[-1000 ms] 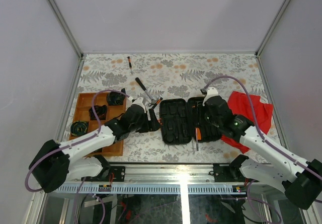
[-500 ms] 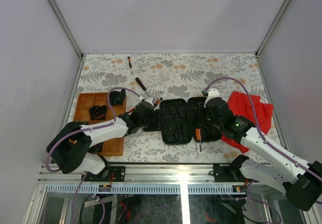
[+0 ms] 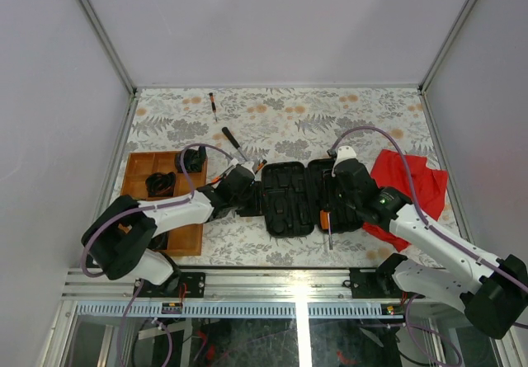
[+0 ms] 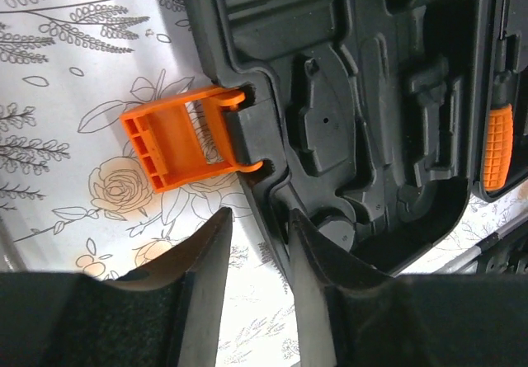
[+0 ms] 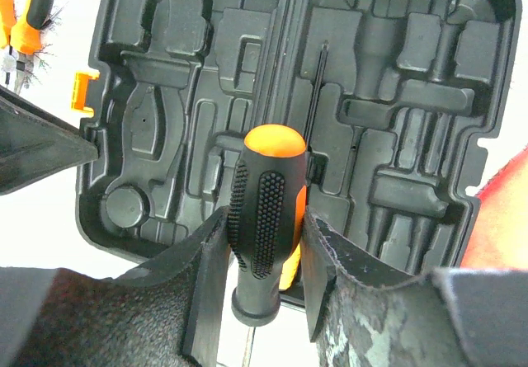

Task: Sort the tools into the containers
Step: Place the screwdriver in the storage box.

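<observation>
Screwdriver (image 3: 324, 219) first, from above: we see its orange-and-black handle clamped in the right gripper (image 3: 332, 211). It sits over the near edge of the right half of the case (image 3: 289, 198), with the shaft pointing toward the arm bases. The case lies open mid-table, and the left gripper (image 3: 246, 190) sits at its left edge. The tray (image 3: 136, 169) lies at the far left, with dark items in some of its compartments. Behind the case, the hammer (image 3: 232, 143) and pliers (image 3: 256, 167) rest on the floral table (image 3: 330, 119), and a tiny driver (image 3: 213, 103) lies well beyond them. A red rag (image 3: 412, 181) lies just right of the case.

From the left wrist, we find the left gripper (image 4: 260, 218) narrowly parted and astride the rim of the case (image 4: 371, 95), just beside the orange latch (image 4: 177, 146). Table shows between one finger (image 4: 206, 260) and the rim, so it clenches nothing. Another tool's orange grip (image 4: 497, 148) shows at the right edge.

From the right wrist, we see the right gripper (image 5: 264, 231) with both fingers pressed against the dimpled black handle of the screwdriver (image 5: 266, 210). Its orange cap points toward the open case (image 5: 388, 95). The pliers (image 5: 29, 8) lie beyond the case at top left, the latch (image 5: 82, 93) sits on its left edge, and the rag (image 5: 503, 210) shows at the right.
</observation>
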`<state>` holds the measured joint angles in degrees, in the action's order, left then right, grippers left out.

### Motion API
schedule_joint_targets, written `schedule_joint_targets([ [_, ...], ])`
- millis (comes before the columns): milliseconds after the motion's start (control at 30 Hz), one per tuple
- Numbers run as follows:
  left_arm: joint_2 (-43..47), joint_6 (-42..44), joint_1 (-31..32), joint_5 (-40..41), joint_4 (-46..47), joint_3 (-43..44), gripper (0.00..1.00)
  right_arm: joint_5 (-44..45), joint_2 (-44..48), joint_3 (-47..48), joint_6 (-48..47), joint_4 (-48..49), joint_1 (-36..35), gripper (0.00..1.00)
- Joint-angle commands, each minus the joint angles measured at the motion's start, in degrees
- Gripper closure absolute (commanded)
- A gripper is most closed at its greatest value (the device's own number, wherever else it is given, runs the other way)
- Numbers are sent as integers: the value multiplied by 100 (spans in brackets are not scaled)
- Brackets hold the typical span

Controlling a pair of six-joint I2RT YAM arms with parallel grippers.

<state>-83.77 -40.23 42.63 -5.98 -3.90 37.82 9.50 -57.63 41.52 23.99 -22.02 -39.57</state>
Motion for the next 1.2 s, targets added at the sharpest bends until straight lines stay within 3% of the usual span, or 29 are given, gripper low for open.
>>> schedule_joint_targets([
  [0, -134, 193, -27, -156, -47, 40, 70, 142, 23, 252, 26, 124, 35, 100],
  [333, 474, 362, -78, 159, -488, -253, 86, 549, -425, 543, -88, -237, 91, 100],
  [600, 653, 484, -158, 132, -709, -366, 90, 391, -1015, 969, -126, -153, 494, 100],
  [833, 867, 363, -154, 3, -750, -249, 69, 10, -1608, 987, 193, 268, 859, 100],
  [1167, 1077, 261, -147, -81, -714, -301, 62, -352, -2348, 1088, 176, 457, 1092, 100],
])
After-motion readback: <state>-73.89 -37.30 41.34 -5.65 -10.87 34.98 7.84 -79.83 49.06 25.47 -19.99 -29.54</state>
